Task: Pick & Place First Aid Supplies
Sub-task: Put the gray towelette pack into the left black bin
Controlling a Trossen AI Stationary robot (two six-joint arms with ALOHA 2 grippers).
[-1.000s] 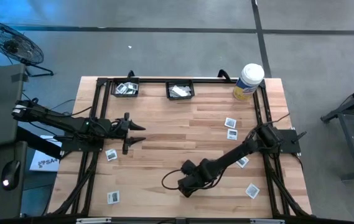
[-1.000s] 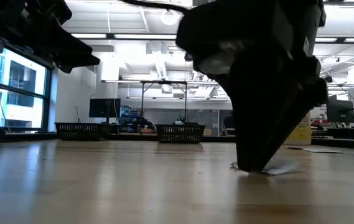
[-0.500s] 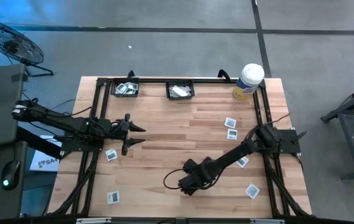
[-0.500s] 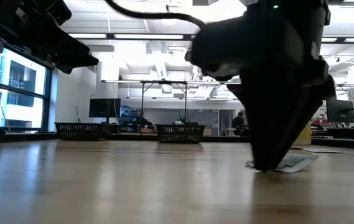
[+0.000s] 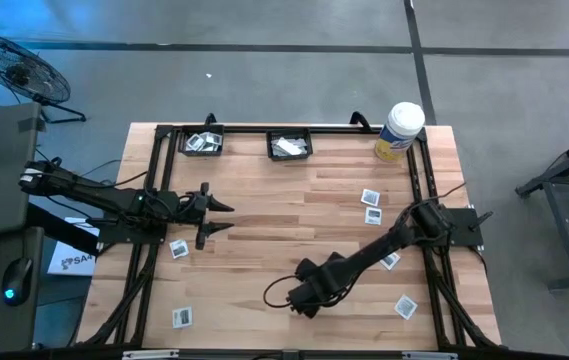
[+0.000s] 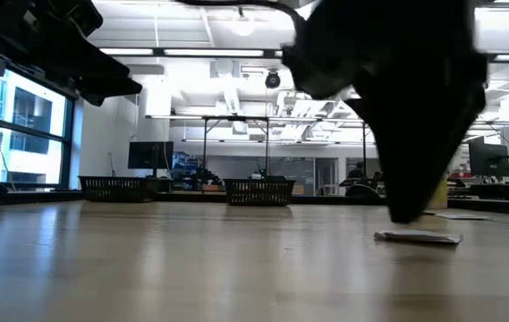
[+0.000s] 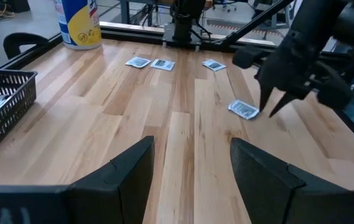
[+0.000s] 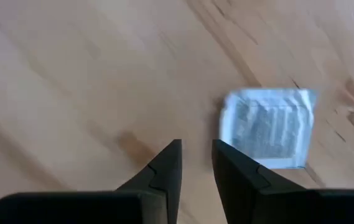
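Note:
The first aid supplies are small flat white packets with dark printed centres. One packet (image 8: 269, 127) lies flat on the wood just beside my right gripper (image 8: 196, 155), whose fingers stand a narrow gap apart. In the low view the right gripper (image 6: 406, 213) hangs just above that packet (image 6: 417, 237). Other packets lie at the table's right (image 5: 369, 197) (image 5: 391, 260) (image 5: 405, 306) and left (image 5: 178, 249) (image 5: 183, 317). My left gripper (image 5: 219, 215) hovers open over the table's left half.
Two dark mesh baskets (image 5: 203, 143) (image 5: 290, 146) holding packets sit at the far edge. A large white tub with a yellow label (image 5: 399, 130) stands at the far right corner. A black frame (image 5: 159, 180) runs along the table's sides. Bare wood lies between the arms.
My right gripper has risen off the packet, which its fingertips had been on. The packet had one edge tipped up under the fingers. It now lies flat on the table beside them. The left arm has kept still.

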